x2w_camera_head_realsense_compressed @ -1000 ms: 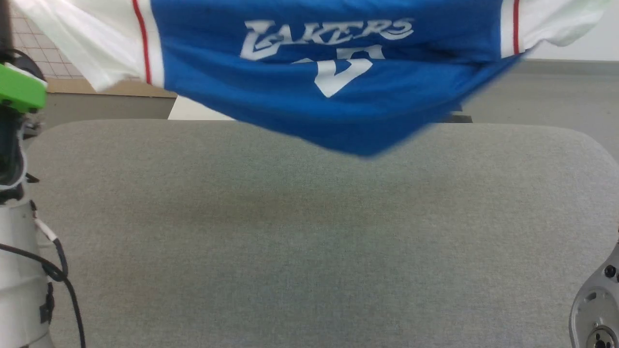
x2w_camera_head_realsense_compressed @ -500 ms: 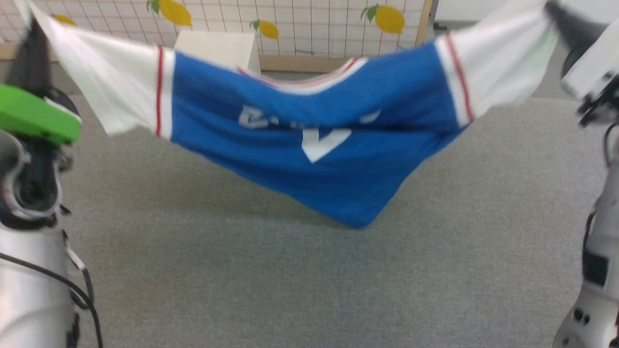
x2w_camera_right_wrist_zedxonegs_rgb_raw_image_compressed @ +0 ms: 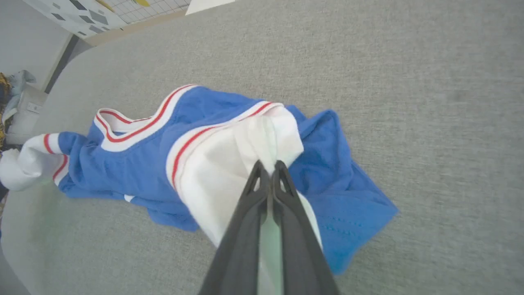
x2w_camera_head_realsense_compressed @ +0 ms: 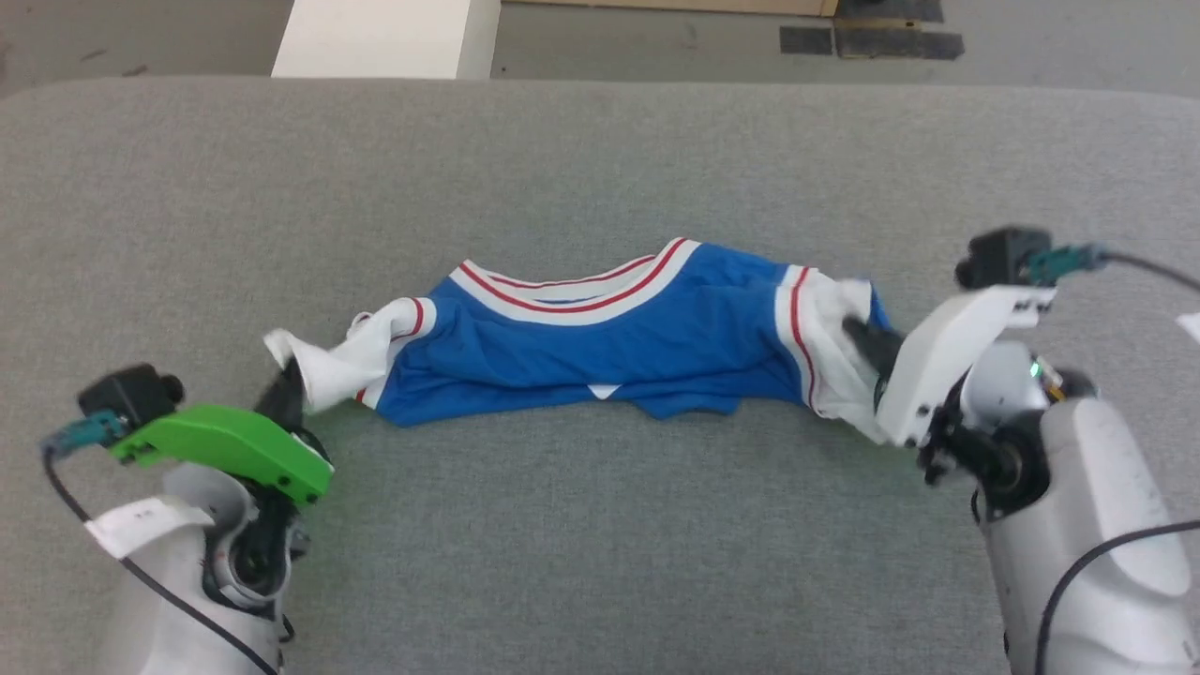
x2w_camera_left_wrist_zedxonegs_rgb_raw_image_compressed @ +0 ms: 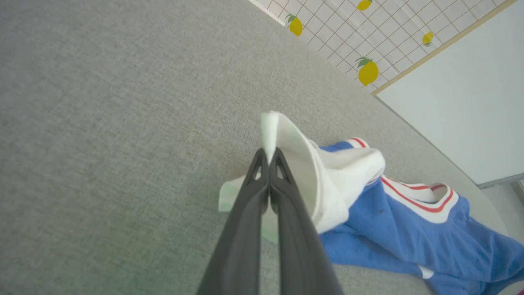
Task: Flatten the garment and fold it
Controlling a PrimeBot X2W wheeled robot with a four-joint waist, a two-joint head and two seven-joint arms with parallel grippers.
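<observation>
Across the grey padded table point(x2w_camera_head_realsense_compressed: 600, 544): the blue jersey T-shirt point(x2w_camera_head_realsense_compressed: 609, 347) lies bunched in a low band across the middle, collar side towards the far edge.
Left gripper point(x2w_camera_left_wrist_zedxonegs_rgb_raw_image_compressed: 269, 155): fingers pressed together, pinching the edge of the white left sleeve point(x2w_camera_left_wrist_zedxonegs_rgb_raw_image_compressed: 327, 180); cloth pokes up past the tips.
Right gripper point(x2w_camera_right_wrist_zedxonegs_rgb_raw_image_compressed: 269, 167): clamped just as tight on the white right sleeve point(x2w_camera_right_wrist_zedxonegs_rgb_raw_image_compressed: 217, 176), low over the table.
Collar point(x2w_camera_head_realsense_compressed: 581, 298): white with red stripes, facing up in a shallow curve.
Print: only a small white scrap point(x2w_camera_head_realsense_compressed: 603, 390) peeks out at the near edge, too little to read.
Wrist covers: green cover point(x2w_camera_head_realsense_compressed: 225, 448) on the left arm, white cover point(x2w_camera_head_realsense_compressed: 937, 361) on the right.
Backdrop: white block point(x2w_camera_head_realsense_compressed: 375, 37) beyond the far edge; lemon-print grid panel point(x2w_camera_left_wrist_zedxonegs_rgb_raw_image_compressed: 368, 49) in the left wrist view.
</observation>
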